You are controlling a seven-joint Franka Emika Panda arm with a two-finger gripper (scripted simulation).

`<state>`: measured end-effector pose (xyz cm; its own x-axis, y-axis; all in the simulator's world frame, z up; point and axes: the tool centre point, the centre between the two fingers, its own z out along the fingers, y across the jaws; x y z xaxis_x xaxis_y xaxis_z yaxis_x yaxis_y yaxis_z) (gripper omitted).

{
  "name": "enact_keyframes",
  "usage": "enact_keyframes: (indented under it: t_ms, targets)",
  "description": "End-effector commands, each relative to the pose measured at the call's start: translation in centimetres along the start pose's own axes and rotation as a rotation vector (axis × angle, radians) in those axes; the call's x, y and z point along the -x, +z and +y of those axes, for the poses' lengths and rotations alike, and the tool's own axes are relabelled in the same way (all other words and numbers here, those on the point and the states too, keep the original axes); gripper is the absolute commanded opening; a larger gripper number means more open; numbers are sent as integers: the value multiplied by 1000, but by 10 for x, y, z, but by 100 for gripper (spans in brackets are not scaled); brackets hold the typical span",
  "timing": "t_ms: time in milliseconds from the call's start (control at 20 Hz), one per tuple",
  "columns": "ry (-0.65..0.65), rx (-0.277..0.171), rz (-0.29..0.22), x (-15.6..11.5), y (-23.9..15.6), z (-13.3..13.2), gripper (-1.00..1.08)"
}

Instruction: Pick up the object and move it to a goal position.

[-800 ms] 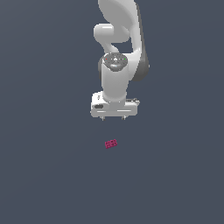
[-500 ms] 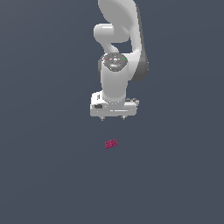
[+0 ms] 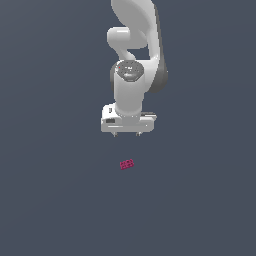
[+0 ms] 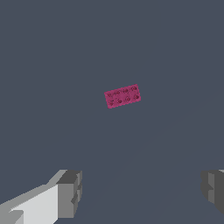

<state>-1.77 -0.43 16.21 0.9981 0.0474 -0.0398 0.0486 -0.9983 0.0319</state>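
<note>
Above the block [image 3: 127, 164], gripper [image 3: 127, 134] wide, empty

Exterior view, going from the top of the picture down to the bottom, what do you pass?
Robot arm → pincer, jaws apart → pink studded block lying on the grey floor, clear of the pincer.

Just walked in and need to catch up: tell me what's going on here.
A white Franka arm is set to pick up a small magenta studded block lying on the plain grey surface. The end effector hangs above the block with its fingers spread wide and nothing between them. The block is untouched; the grasp has not happened yet.
</note>
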Motion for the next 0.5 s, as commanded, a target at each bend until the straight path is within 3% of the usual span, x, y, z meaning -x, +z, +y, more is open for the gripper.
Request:
enact_keyframes:
  t_ms: [0,450]
  targets:
    - [1,0,0,0,0,0,100]
    - [81,-6,1,-5,5,0,100]
